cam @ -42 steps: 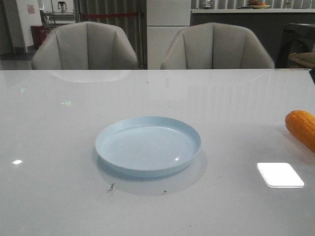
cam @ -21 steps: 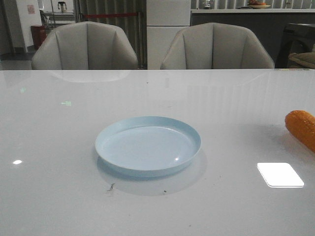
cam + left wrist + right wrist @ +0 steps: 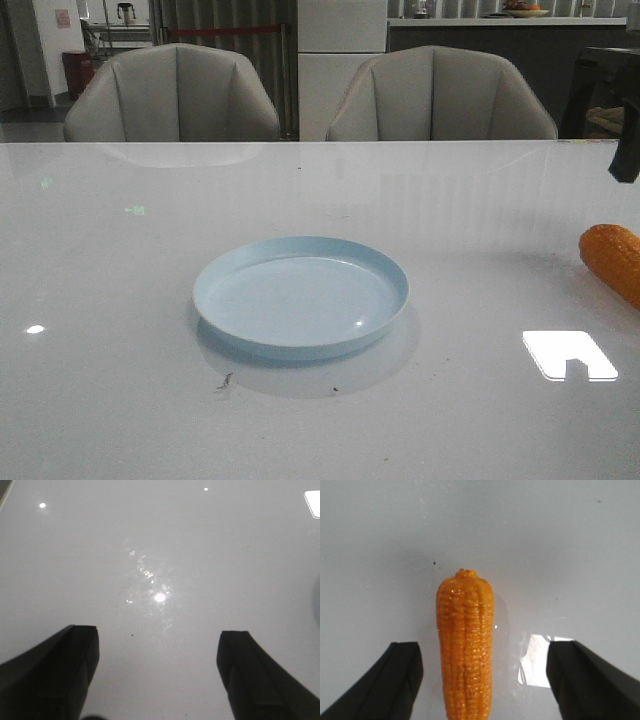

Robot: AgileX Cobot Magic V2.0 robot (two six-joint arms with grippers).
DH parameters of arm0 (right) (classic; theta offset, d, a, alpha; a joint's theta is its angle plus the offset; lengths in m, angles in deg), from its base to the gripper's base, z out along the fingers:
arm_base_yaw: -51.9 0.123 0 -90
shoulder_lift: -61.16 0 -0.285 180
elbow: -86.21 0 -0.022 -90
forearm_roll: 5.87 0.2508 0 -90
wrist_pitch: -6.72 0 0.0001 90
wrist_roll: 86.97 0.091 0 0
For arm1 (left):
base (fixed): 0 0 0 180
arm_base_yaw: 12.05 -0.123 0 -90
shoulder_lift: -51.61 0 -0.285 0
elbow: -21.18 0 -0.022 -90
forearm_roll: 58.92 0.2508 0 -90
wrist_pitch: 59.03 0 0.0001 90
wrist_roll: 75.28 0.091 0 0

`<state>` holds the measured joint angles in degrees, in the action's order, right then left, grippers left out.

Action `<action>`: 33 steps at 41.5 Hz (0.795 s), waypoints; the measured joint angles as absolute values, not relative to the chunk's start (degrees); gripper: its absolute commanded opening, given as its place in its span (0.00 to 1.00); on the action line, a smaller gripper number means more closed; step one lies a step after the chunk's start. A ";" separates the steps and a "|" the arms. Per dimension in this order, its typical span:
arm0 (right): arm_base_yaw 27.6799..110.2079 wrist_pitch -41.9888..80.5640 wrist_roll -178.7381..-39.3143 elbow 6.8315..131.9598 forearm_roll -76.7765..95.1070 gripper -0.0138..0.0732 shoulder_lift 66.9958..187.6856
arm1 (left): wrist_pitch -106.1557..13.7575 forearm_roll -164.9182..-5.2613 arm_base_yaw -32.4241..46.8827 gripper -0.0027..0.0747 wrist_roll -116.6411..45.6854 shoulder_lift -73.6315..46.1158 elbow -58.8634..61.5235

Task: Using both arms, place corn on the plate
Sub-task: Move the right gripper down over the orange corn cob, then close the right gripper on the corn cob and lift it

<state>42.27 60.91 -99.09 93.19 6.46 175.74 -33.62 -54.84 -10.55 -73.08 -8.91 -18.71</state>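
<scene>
Gaping wide, the right gripper [image 3: 482,680] holds nothing: its two black fingers [image 3: 385,685] stand well apart on either side of the corn [image 3: 465,655], neither one touching it. The cob lies flat on the white table [image 3: 560,540] in the gap, closer to one finger than the other, its tapered tip pointing away from the wrist camera and its near end cut off by the picture's edge. A bright patch of reflected light sits on the tabletop just beside the cob, partly behind the other finger.

The left gripper [image 3: 157,675] is likewise spread wide and empty, with only bare, glossy table [image 3: 160,545] between its fingers [image 3: 55,675] (a few light spots and faint smudges show on the surface).

From the front, the corn [image 3: 612,262] lies at the far right edge of the table [image 3: 120,260], only its orange end in view. A dark part of the right arm [image 3: 626,140] shows above it at the picture's right edge. The plate [image 3: 300,297], pale blue and empty, sits near the middle of the table, well apart from the cob. A bright rectangle of reflected light lies on the table in front of the corn, with a dark notch in its near edge. Two grey chairs [image 3: 172,92] stand behind the table.
</scene>
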 measured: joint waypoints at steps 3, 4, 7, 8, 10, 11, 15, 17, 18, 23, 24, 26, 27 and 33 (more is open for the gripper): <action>42.27 61.36 -99.09 93.45 6.46 0.86 177.64 | -33.62 -54.84 -10.55 0.74 -73.08 -8.91 -18.71; 42.27 61.60 -99.09 93.45 6.46 0.86 178.08 | -33.62 -54.84 -10.55 0.74 -73.08 -8.91 -18.71; 42.27 62.18 -99.09 93.45 6.84 0.86 179.34 | -33.65 -54.84 -10.55 0.74 -73.08 -8.91 -18.71; 42.27 62.33 -99.09 93.45 7.02 0.86 179.82 | -33.75 -54.84 -10.55 0.74 -73.08 -8.91 -18.71; 42.27 62.60 -99.20 93.45 7.28 0.86 180.55 | -33.87 -54.84 -10.55 0.74 -73.08 -8.91 -18.71; 42.27 62.73 -99.20 93.45 7.56 0.86 181.06 | -33.87 -54.84 -10.55 0.74 -73.08 -8.91 -18.71; 42.64 62.98 -99.78 93.45 8.05 0.86 182.21 | -33.98 -54.84 -10.55 0.74 -73.08 -8.91 -18.71; 43.05 62.98 -100.15 93.45 8.31 0.86 182.43 | -34.07 -54.74 -10.55 0.74 -73.08 -8.91 -18.71; 43.37 62.98 -100.37 93.45 8.43 0.86 182.48 | -34.19 -54.73 -10.55 0.74 -73.08 -8.91 -18.71; 44.85 62.50 -101.26 93.45 8.64 0.86 182.83 | -34.27 -54.40 -10.55 0.74 -73.18 -8.91 -18.71; 45.05 62.38 -101.27 93.45 8.80 0.86 182.98 | -34.27 -54.29 -10.55 0.74 -73.18 -8.91 -18.71; 45.46 62.26 -101.38 93.45 8.91 0.86 183.44 | -34.27 -54.16 -10.55 0.74 -73.18 -8.91 -18.71; 45.56 62.26 -101.35 93.55 9.02 0.86 183.88 | -34.27 -54.03 -10.55 0.74 -73.18 -8.91 -18.71; 45.59 62.49 -101.49 93.48 8.94 0.86 186.18 | -34.27 -53.45 -10.55 0.74 -73.18 -8.91 -18.71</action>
<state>45.59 62.49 -101.49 93.48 8.94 186.18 -34.27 -53.45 -10.55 -73.18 -8.91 -18.71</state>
